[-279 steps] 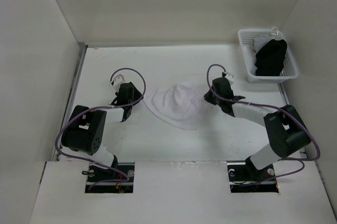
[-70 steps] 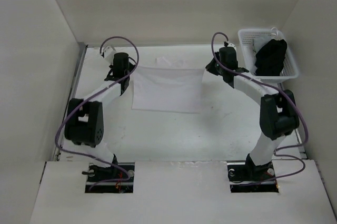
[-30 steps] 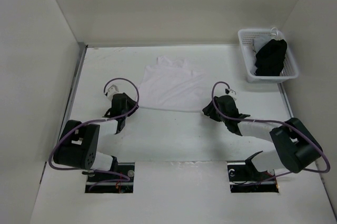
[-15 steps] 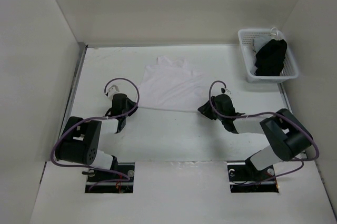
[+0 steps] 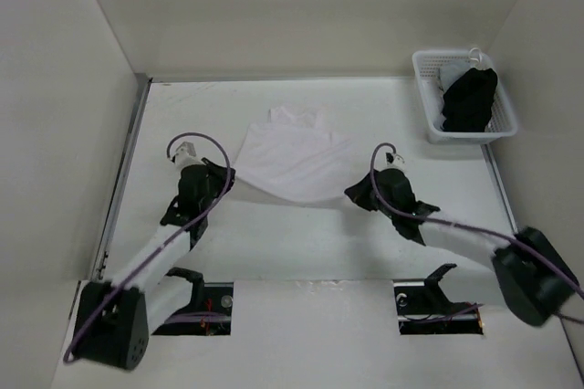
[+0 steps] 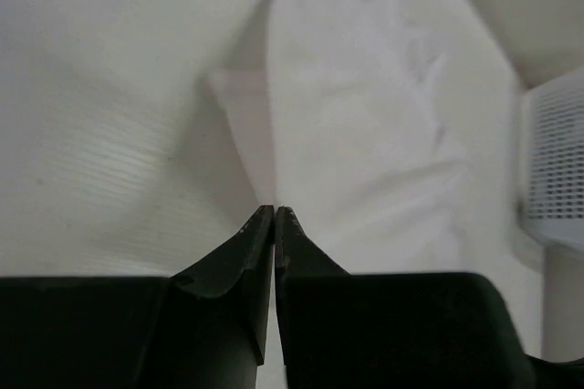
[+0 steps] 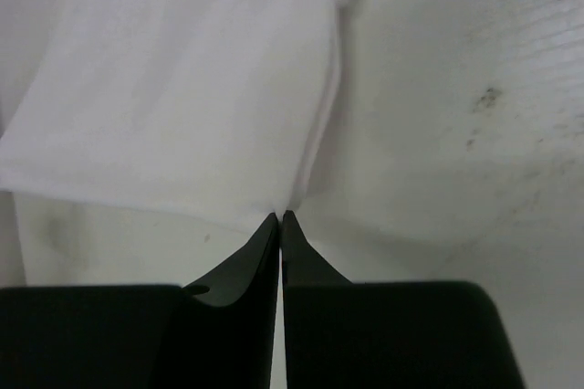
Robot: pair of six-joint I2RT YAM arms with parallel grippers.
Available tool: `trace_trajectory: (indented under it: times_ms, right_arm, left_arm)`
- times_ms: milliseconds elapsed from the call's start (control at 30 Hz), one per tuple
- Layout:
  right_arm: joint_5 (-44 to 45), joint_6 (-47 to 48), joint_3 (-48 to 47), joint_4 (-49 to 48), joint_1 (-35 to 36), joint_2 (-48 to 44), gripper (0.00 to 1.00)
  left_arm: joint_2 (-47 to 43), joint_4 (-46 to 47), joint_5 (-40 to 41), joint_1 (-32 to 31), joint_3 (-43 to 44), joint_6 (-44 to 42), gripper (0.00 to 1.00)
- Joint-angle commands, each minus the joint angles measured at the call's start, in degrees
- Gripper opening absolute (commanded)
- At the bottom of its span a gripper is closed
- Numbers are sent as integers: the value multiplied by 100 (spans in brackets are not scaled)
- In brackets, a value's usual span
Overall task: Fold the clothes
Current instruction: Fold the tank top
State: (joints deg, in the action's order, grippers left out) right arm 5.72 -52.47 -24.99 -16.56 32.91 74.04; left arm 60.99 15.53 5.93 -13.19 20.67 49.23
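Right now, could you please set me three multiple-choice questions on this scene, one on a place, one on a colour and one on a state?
1. Where on the table is the basket?
A. near left
B. far right
C. centre

2. What colour is the garment in the basket?
A. red
B. blue
C. black

3. How do the left gripper and right gripper stand?
A. both shut on the near edge of the white garment
B. both open
C. only one shut

Answers:
1. B, the basket sits in the far right corner.
2. C, a black heap fills it.
3. A, each wrist view shows closed fingers with white cloth at their tips.
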Motion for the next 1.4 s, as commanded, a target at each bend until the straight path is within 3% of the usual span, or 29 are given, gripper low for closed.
trace_trajectory:
  times_ms: [0, 133, 200, 333, 433, 500, 567, 700, 767, 833, 967, 1133, 1233, 1367]
  right_arm:
    - [622, 368, -67, 1395, 605, -1825, 5]
    - [1684, 404, -768, 3829, 1720, -4121, 5]
    - [2281, 291, -1355, 4805, 2396, -4746, 5]
    - [3337, 9, -2350, 5820, 3855, -4917, 5]
    - [3954, 34, -2607, 5918, 4587, -4628, 6]
    - [3955, 148, -2581, 5796, 4397, -4373, 6]
    - [3614, 516, -2371, 5280, 3731, -4066, 6]
    - [1369, 1273, -1519, 3068, 1554, -3092, 4]
    - [295, 1344, -1359, 2012, 437, -2118, 4]
    - [-192, 1388, -1577, 1202, -268, -976, 4]
    - [-632, 1555, -2841, 742, -789, 1213, 4]
    - [-940, 1670, -4511, 961, -1273, 3104, 4]
    - [-1029, 1687, -5251, 1172, -1466, 3774, 4]
    - [-1142, 1661, -5569, 1234, -1669, 3934, 4]
  left_arm:
    - [-1778, -1416, 39, -91, 367, -106, 2]
    - [-3555, -3306, 285, -258, 1174, -230, 2]
    - [-4128, -4045, 425, -407, 1605, -213, 2]
    - [-4578, -4856, 549, -636, 2257, -98, 2]
    - [-4684, -5007, 558, -593, 2302, -81, 2]
    - [-4615, -4928, 558, -522, 2127, -116, 2]
    - [-4326, -4649, 523, -478, 1855, -142, 3]
    - [-3150, -3271, 584, -452, 1160, -186, 3]
    - [-2254, -2348, 645, -329, 1036, -186, 3]
    - [-1183, -1356, 751, -119, 1141, -247, 3]
    - [1304, -9, 708, 137, 1982, -239, 3]
    - [3609, 503, 497, 347, 3371, -142, 3]
    - [4253, 539, 268, 462, 3944, -11, 3]
    - [4299, 521, 198, 532, 4253, -72, 3]
